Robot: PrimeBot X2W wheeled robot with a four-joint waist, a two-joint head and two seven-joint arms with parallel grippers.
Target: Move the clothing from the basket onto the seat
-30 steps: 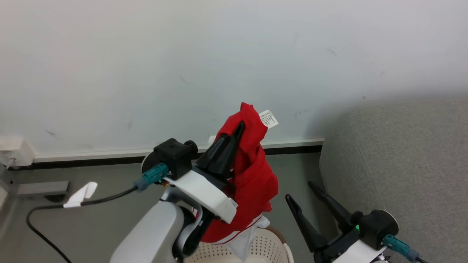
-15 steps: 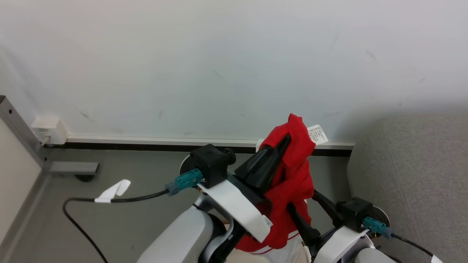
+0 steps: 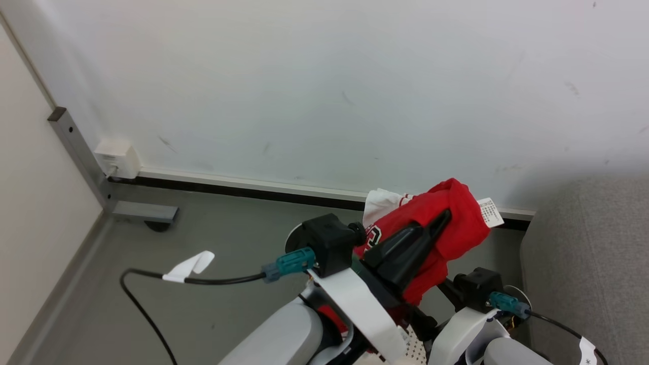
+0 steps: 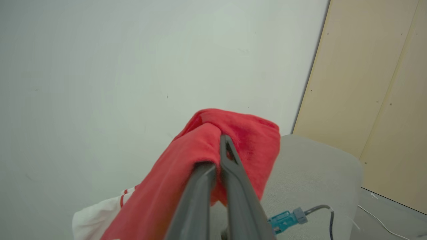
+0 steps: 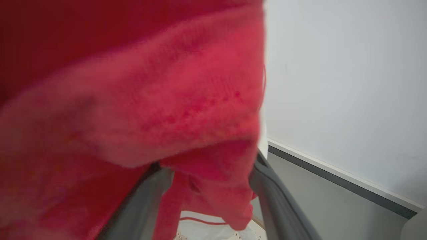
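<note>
The red clothing (image 3: 459, 230) with its white label (image 3: 491, 212) hangs bunched over my left gripper (image 3: 443, 215), which is shut on it and held up in front of the wall. In the left wrist view the left gripper (image 4: 218, 150) pinches a fold of the clothing (image 4: 253, 136), and the grey seat (image 4: 317, 173) lies beyond. My right gripper (image 5: 208, 166) stands open under the hanging clothing (image 5: 150, 100), with loose fabric drooping between its spread fingers (image 5: 277, 200). A perforated bit of the basket (image 3: 413, 349) shows at the bottom edge. The seat (image 3: 588, 263) is at the right.
A white wall with a dark baseboard (image 3: 243, 185) runs across the back. A white socket box (image 3: 117, 157) and a grey metal bracket (image 3: 144, 212) sit at the left corner by a beige panel (image 3: 30, 213). A black cable with a white tag (image 3: 192, 264) crosses the grey floor.
The head camera has turned, shifting the whole picture. My left gripper has tilted rightward toward the seat with the clothing. The right gripper has come in under the hanging fabric.
</note>
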